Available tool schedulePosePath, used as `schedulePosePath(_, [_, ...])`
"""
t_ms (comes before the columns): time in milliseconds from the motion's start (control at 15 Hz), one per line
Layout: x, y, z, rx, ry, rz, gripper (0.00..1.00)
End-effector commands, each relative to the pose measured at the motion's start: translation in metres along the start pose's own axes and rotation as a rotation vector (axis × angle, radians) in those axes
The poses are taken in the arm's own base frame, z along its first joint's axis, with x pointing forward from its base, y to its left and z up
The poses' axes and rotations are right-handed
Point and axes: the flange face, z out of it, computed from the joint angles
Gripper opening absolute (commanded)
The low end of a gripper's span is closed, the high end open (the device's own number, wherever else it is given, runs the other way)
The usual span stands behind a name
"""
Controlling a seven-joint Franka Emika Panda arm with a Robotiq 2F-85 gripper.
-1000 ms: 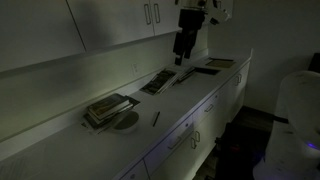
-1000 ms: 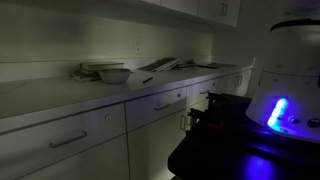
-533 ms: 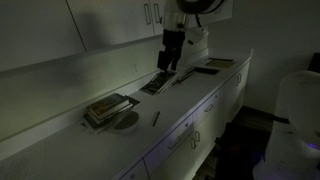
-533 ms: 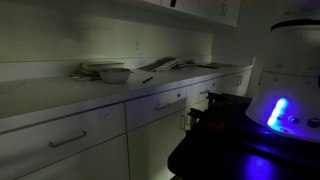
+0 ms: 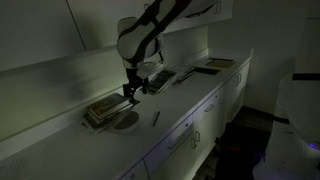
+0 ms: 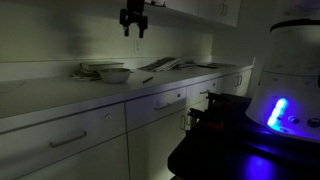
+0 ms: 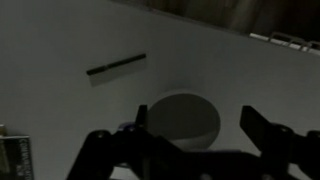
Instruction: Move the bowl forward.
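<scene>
Overhead, the robot's dark two-fingered gripper (image 6: 133, 29) hangs in the air above the long pale countertop (image 5: 195, 98). Its fingers (image 7: 256, 128) are spread wide apart with nothing held between them. The small round shallow grey-white bowl (image 7: 181, 120) sits on the counter below and shows in the wrist view within the gap between the fingers, right up against the left one. In both exterior views the bowl lies just beside the flat rectangular dark stacked books (image 5: 106, 108), on the side toward the counter's front edge. A thin dark stick-like utensil (image 7: 116, 67) lies flat on the counter near the bowl, apart from it. Pale cabinet doors (image 5: 120, 20) hang on the wall above; the room is very dim.
</scene>
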Motion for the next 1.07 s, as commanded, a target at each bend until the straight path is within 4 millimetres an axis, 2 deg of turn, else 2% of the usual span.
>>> schedulePosePath(0, [0.063, -0.022, 0.034, -0.009, -0.049, 0.018, 1.00])
schedulePosePath(133, [0.087, -0.042, 0.058, -0.007, -0.065, 0.021, 1.00])
schedulePosePath(333, [0.105, -0.070, 0.093, -0.025, -0.091, 0.008, 1.00])
schedulePosePath(533, [0.112, -0.090, 0.128, -0.108, -0.105, -0.071, 1.00])
schedulePosePath(867, [0.115, -0.102, 0.168, -0.181, -0.124, -0.166, 0.98])
schedulePosePath(933, [0.114, -0.104, 0.174, -0.179, -0.128, -0.175, 0.96])
schedulePosePath(1000, [0.112, -0.105, 0.179, -0.185, -0.132, -0.183, 0.84])
